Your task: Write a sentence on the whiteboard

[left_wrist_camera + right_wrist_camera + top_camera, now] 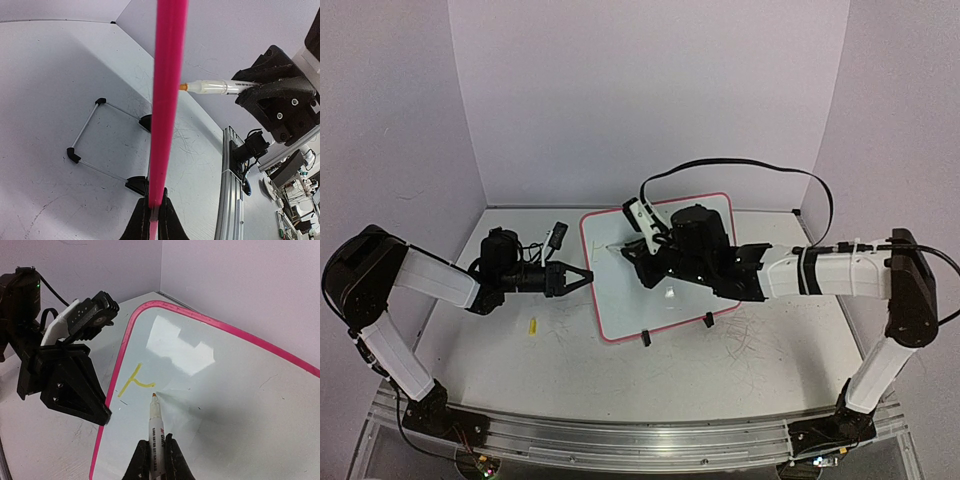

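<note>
The whiteboard (620,305), white with a pink rim, stands tilted on two black clip feet (645,339) at mid table. My left gripper (582,278) is shut on its left rim; in the left wrist view the pink rim (167,100) runs edge-on up from the closed fingers (140,220). My right gripper (156,456) is shut on a white marker (156,432). The marker's orange tip is at the board surface (235,410), just below a yellow forked stroke (134,382). That stroke is all that shows of the sentence. The marker also shows in the left wrist view (215,87).
A small yellow piece (533,326) lies on the scratched tabletop left of the board. The board's wire stand (87,140) rests behind it. An aluminium rail (620,440) runs along the near edge. Purple walls enclose the back and sides.
</note>
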